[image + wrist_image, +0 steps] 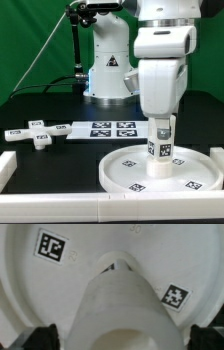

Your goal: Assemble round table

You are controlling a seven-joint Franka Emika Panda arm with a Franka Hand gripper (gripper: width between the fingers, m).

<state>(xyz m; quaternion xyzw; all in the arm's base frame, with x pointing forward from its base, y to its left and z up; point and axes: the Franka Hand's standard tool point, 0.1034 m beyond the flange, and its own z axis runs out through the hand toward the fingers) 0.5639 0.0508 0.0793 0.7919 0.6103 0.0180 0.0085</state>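
Above the disc (125, 172), arm (160, 70) points straight down — tool (160, 138) spread astride the cylinder (160, 152).

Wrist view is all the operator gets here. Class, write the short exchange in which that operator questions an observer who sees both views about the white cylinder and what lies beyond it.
Operator: Is the cylinder standing or lying?
Observer: Standing upright on the round disc, as the exterior view shows.
Operator: Where is the cross-shaped piece?
Observer: Off the disc, on the black table, at the exterior view's left.
Operator: Anything else out there?
Observer: The marker board lies flat beside the cross-shaped piece, on the side toward the disc.
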